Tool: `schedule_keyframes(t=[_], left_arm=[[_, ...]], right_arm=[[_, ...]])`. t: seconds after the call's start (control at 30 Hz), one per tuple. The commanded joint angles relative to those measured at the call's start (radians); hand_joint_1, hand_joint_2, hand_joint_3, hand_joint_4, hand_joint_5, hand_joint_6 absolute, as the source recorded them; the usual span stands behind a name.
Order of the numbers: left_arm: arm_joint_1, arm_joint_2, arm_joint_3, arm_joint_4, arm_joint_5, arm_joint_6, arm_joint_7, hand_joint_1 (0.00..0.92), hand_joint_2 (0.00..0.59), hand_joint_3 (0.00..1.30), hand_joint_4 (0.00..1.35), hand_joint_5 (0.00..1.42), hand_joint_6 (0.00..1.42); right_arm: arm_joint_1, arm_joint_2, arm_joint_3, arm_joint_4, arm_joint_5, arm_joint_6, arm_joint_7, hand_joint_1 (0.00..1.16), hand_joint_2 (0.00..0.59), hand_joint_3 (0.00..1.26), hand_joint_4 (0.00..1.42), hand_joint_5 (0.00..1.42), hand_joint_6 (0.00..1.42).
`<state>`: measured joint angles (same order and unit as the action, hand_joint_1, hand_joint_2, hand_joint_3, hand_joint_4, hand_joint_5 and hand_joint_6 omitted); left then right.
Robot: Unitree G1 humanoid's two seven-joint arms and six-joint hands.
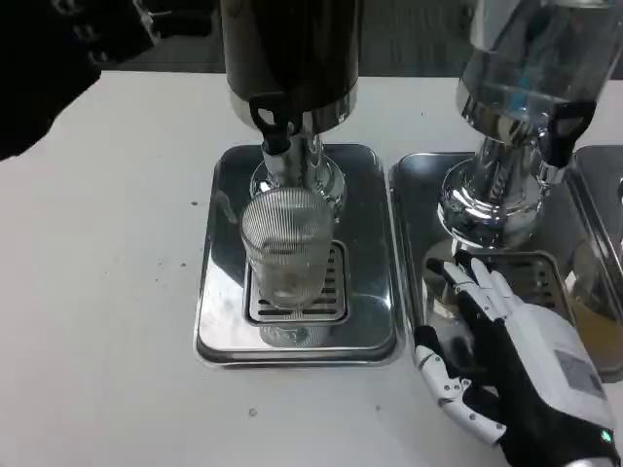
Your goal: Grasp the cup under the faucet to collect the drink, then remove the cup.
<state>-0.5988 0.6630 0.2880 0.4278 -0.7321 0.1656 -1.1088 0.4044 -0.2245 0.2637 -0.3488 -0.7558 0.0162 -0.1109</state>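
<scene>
A: Cup (285, 249) position? Left hand (107, 29)?
B: Left hand dim at top-left corner; fingers' state, cannot tell. Cup upright on drip tray (370, 243) grate under faucet (274, 131), looks empty.
A: Right hand (506, 365)?
B: Fingers spread, holding nothing, over the neighbouring tray (414, 233), near the cup, not touching. Grasp, fill, removal all pending, I judge.

This looks like a drinks station set up for robot trials, closer to a lab bench than a café. Two drink dispensers (292, 58) with chrome bases stand on steel drip trays (375, 243) on a plain white tabletop (107, 253), and a ribbed glass cup (285, 248) sits under one faucet (275, 131).
</scene>
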Motion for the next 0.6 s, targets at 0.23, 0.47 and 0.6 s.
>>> schedule_keyframes(t=[0.23,0.47,0.6], left_arm=[[-0.173,-0.031,-0.079,0.182,0.085,0.115,-0.182,0.000,0.025,0.22,0.14,0.23,0.18],[-0.207,-0.059,-0.068,0.249,0.120,0.100,-0.230,0.000,0.022,0.21,0.15,0.23,0.19],[-0.222,-0.083,-0.072,0.268,0.135,0.093,-0.238,0.000,0.019,0.21,0.15,0.23,0.19]], right_arm=[[-0.003,0.014,0.002,0.017,0.028,0.001,0.001,0.29,0.510,0.13,0.00,0.00,0.05],[-0.001,0.054,0.045,0.008,-0.012,0.033,-0.011,0.28,0.514,0.13,0.00,0.00,0.05],[0.009,0.067,0.048,-0.001,-0.023,0.042,-0.020,0.28,0.516,0.14,0.00,0.00,0.05]])
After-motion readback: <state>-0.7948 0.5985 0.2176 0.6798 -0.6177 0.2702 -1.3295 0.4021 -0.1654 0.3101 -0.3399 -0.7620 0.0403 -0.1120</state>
